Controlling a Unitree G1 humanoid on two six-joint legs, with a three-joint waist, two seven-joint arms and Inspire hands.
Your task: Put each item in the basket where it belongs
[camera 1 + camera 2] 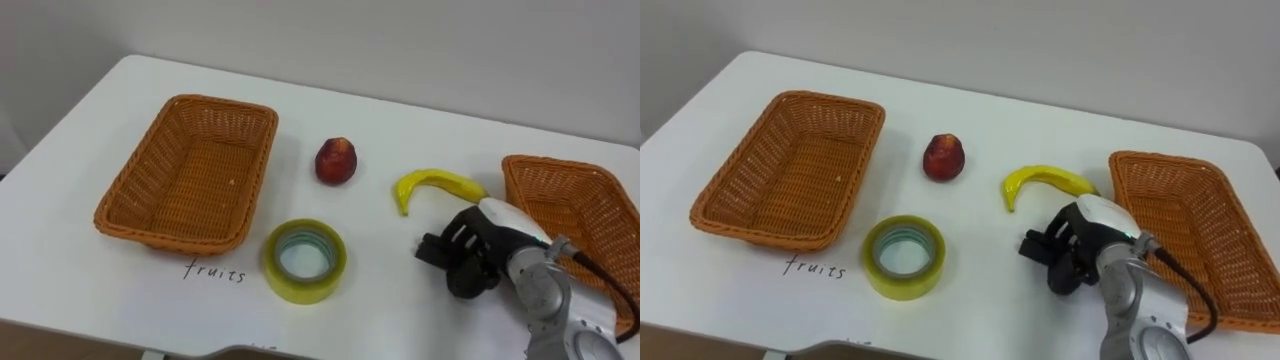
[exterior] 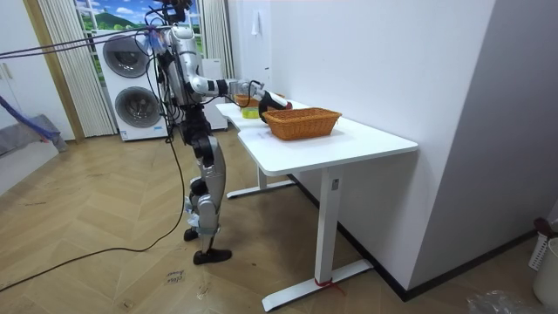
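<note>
Two shallow, rectangular brown wicker baskets sit on a white table (image 1: 90, 290), one at the left (image 1: 120, 205) and one at the right edge (image 1: 560, 200), well apart. Both are upright with nothing inside. Between them lie three loose things. A dark red apple (image 1: 337, 161) stands near the left basket's far right corner, not touching it. To its right, a yellow banana (image 1: 440, 184) lies on its side, curved, near the right basket. A wide roll of yellowish clear tape (image 1: 304, 290) lies flat, hole up, just beside the left basket's near right corner.
</note>
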